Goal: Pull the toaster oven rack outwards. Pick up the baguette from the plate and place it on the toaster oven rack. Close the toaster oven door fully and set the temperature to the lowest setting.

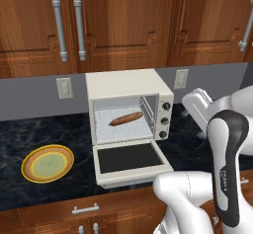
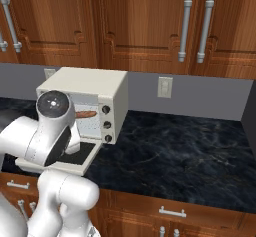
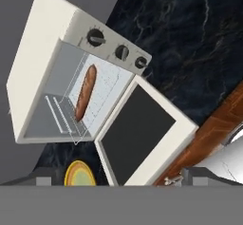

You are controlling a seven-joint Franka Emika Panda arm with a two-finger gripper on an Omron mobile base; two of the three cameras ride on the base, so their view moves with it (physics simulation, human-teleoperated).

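The baguette already lies on the toaster oven rack inside the toaster oven, the plate bare on the desk; the toaster oven door hangs open, knobs seemingly untouched; the jaws stand wide, empty

Right base view: arm hides most of the toaster oven door and cavity. Hand view: plate cut off at bottom. Knob markings unreadable.
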